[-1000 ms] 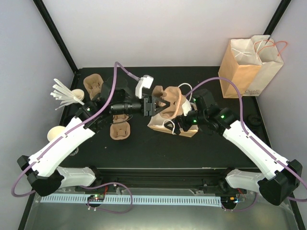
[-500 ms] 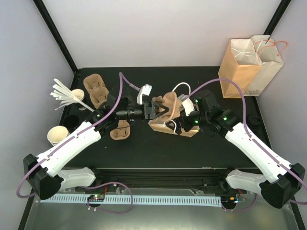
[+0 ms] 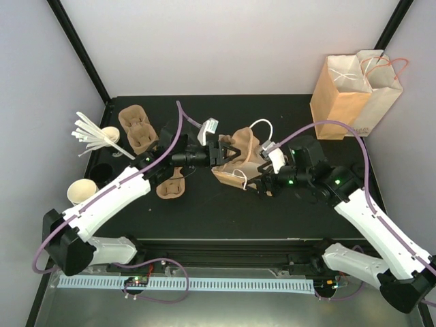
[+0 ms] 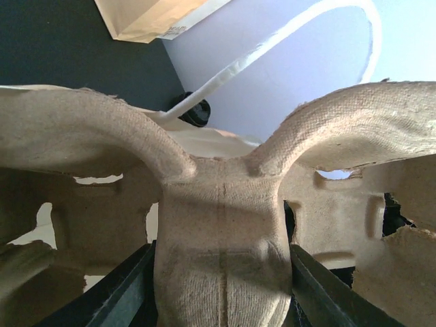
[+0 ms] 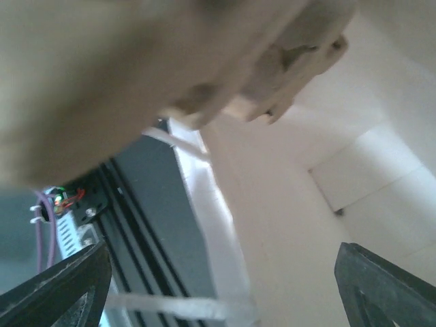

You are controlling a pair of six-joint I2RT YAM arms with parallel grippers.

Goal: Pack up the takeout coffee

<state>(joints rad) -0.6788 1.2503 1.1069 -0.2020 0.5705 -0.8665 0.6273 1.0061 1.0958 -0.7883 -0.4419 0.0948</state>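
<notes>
No lidded takeout coffee cup shows clearly in any view. My left gripper (image 3: 223,153) is shut on the centre ridge of a brown pulp cup carrier (image 3: 244,143) and holds it over a paper bag (image 3: 235,178) standing open mid-table. In the left wrist view both fingers (image 4: 122,293) press the ridge of the carrier (image 4: 218,225). My right gripper (image 3: 264,185) is open at the bag's right end. In the right wrist view its jaws (image 5: 218,286) stand wide apart, with the pale bag wall (image 5: 286,204) between them and the carrier (image 5: 136,61) blurred above.
A tall brown paper bag (image 3: 351,95) stands at the back right. Two more pulp carriers (image 3: 136,126) (image 3: 170,185) lie on the left. Lidless cream cups (image 3: 109,134) (image 3: 80,191) and white sticks (image 3: 88,131) sit at the left edge. A small dark object (image 3: 361,170) is near the right edge.
My left gripper has lowered the carrier a little over the open bag. My right gripper has drawn back slightly to the right and toward the near edge.
</notes>
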